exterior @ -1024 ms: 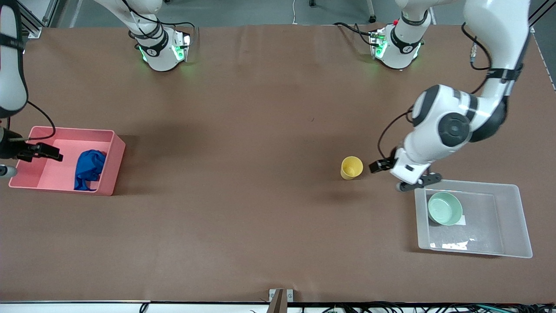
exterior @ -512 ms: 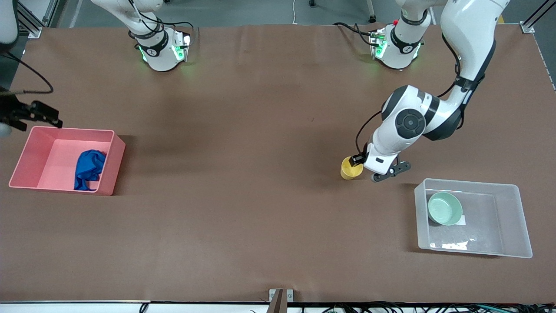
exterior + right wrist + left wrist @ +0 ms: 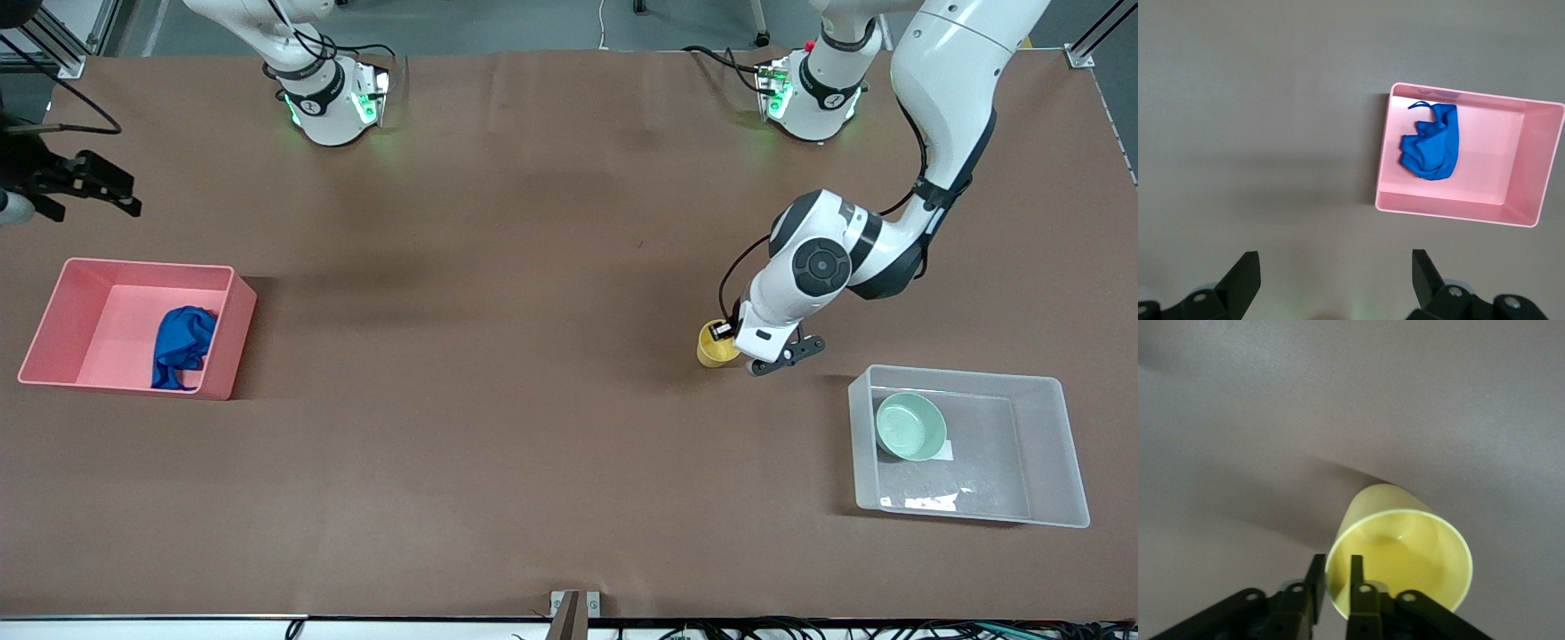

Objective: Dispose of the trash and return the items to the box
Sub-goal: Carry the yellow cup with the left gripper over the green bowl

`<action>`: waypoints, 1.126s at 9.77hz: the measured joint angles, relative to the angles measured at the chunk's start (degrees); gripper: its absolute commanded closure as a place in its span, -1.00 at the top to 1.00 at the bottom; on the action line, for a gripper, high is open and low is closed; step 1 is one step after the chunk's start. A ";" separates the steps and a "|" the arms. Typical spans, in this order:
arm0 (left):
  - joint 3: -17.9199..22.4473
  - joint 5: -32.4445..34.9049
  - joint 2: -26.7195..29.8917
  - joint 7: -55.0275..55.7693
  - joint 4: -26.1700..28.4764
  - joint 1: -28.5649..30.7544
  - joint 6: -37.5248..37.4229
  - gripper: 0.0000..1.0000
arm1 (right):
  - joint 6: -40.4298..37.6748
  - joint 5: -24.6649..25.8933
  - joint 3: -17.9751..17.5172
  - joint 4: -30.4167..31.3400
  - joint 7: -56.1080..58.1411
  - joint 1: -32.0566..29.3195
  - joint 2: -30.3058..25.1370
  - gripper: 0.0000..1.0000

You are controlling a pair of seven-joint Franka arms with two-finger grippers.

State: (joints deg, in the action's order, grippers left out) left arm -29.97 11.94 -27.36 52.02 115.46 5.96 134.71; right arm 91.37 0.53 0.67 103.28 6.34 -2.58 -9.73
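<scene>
The yellow cup (image 3: pixel 714 348) stands upright on the table, beside the clear box (image 3: pixel 1062 444) toward the right arm's end. My left gripper (image 3: pixel 731 342) is down at the cup. In the left wrist view the gripper (image 3: pixel 1335 577) straddles the cup (image 3: pixel 1405 547) rim, one finger inside and one outside, closed narrowly on the wall. The mint-green bowl (image 3: pixel 910 427) sits in the clear box. The blue cloth (image 3: pixel 182 345) lies in the pink bin (image 3: pixel 116 289). My right gripper (image 3: pixel 53 191) is open and empty, up over the table beside the pink bin; its wrist view shows the cloth (image 3: pixel 1431 147) in the bin (image 3: pixel 1485 167).
The brown table spreads wide between the pink bin and the cup. The two arm bases (image 3: pixel 333 98) stand along the edge farthest from the front camera. A white label (image 3: pixel 925 502) lies on the clear box's bottom.
My left gripper has moved from the clear box's rim to the yellow cup and closed on its wall. My right gripper has risen away from the pink bin.
</scene>
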 measured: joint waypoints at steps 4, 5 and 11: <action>0.07 0.42 1.86 -0.30 -7.03 0.57 -6.18 -1.00 | 0.01 0.00 -0.04 0.04 -2.48 2.34 -0.06 1.00; 0.11 0.52 2.90 -2.38 -11.97 0.93 -12.60 -1.00 | 0.18 0.00 0.00 -0.41 -2.48 2.33 -0.15 1.00; 0.95 2.59 2.08 -34.40 -25.31 16.10 -22.04 -1.00 | -2.45 0.00 0.26 -5.59 -2.48 2.33 -0.17 1.00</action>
State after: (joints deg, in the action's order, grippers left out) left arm -29.02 14.53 -25.28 17.62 90.15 22.06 112.67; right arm 88.92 0.53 0.93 97.69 3.85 -0.25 -9.90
